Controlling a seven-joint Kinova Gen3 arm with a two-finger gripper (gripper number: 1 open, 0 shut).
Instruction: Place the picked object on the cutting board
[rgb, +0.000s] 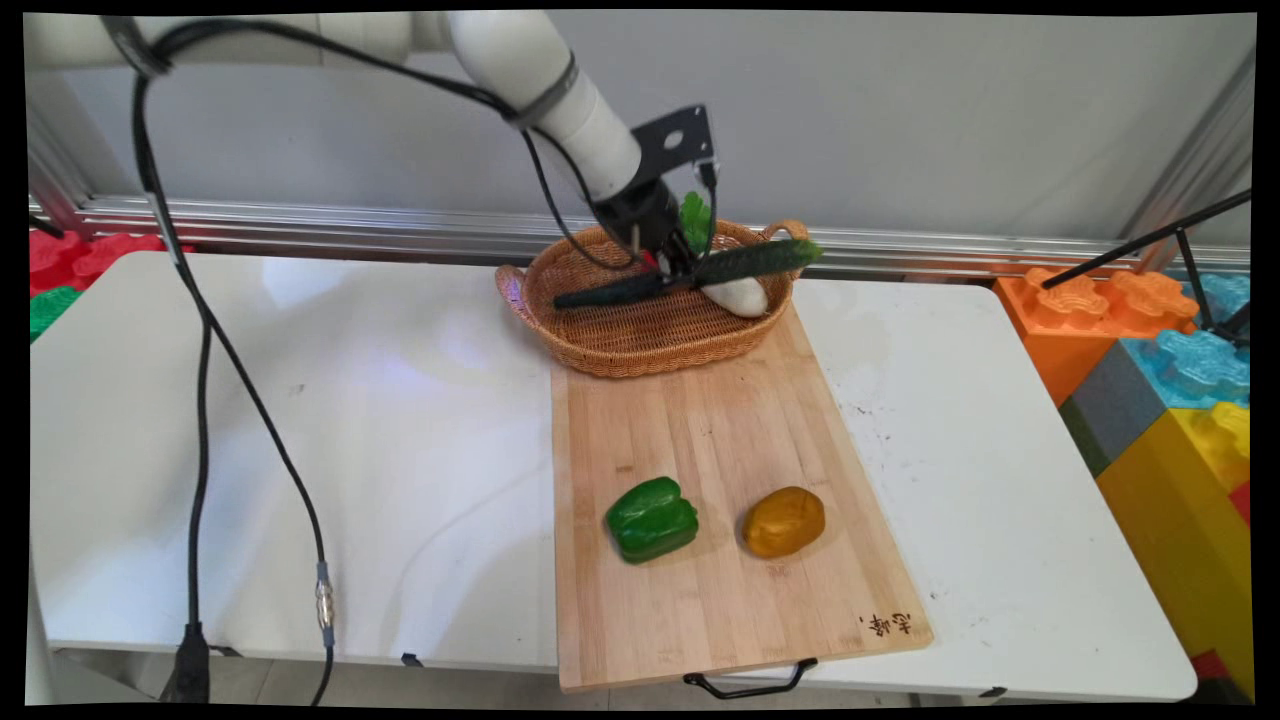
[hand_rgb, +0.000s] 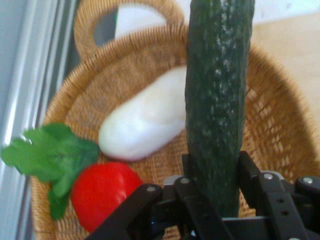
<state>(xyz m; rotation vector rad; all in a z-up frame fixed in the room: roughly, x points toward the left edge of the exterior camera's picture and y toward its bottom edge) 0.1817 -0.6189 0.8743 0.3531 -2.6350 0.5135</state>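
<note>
Tool (rgb: 672, 268) first: we're seeing it over the wicker basket (rgb: 600, 345) in the upper middle of the main view, with its fingers (hand_rgb: 250, 172) closed in on a long dark green cucumber (rgb: 700, 272) and pressing on both of its sides. That cucumber is lifted, lying roughly level but tilted, its right end poking up past the basket's right rim and its left end pointing down toward the basket's inside. From the hand view we get the cucumber running straight up the middle of the frame out of the black linkage. Under it in the basket sits a white, oval vegetable (hand_rgb: 145, 120), and at the lower left of that view a red tomato-like thing (hand_rgb: 102, 192) with a green leafy piece (hand_rgb: 47, 155) beside it. The basket sits on the far end of a wooden cutting board (rgb: 720, 600) that lies on the white counter (rgb: 300, 450). Nearer the lower middle of the main view, a green bell pepper (rgb: 652, 518) and a brownish-yellow potato (rgb: 783, 521) sit side by side on the board, apart from each other and well away from the basket. Colourful big blocks (rgb: 1160, 370) stack up at the right edge.
</note>
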